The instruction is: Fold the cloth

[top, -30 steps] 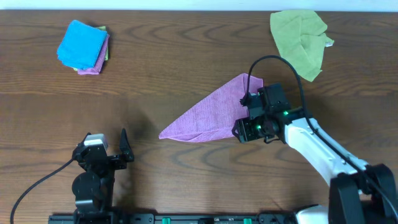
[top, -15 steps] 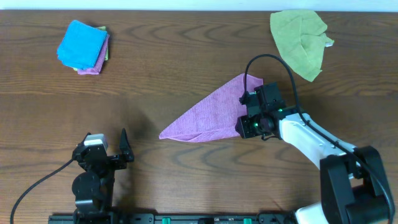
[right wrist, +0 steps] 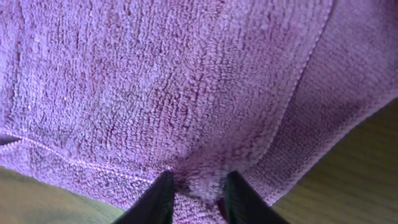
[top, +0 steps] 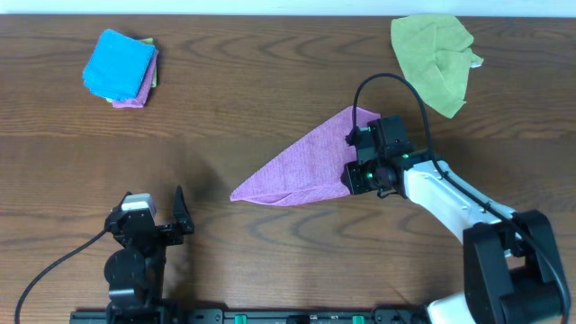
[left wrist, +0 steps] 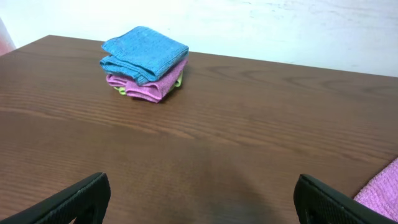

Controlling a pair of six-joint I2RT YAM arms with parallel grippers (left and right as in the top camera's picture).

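The purple cloth [top: 301,166] lies on the table folded into a triangle, its long point toward the left. My right gripper [top: 353,179] sits at the cloth's right edge. In the right wrist view its fingers [right wrist: 196,193] are closing on the purple cloth [right wrist: 174,93], which fills that view. My left gripper [top: 155,220] is open and empty near the front left. In the left wrist view its fingertips [left wrist: 199,202] frame bare table, and a corner of the purple cloth [left wrist: 382,190] shows at the far right.
A stack of folded cloths, blue on top [top: 120,67], sits at the back left and also shows in the left wrist view [left wrist: 144,61]. A crumpled green cloth [top: 434,58] lies at the back right. The wooden table [top: 234,108] is brown.
My right gripper has shifted a little up and away along the cloth's right edge. The left arm has not moved.
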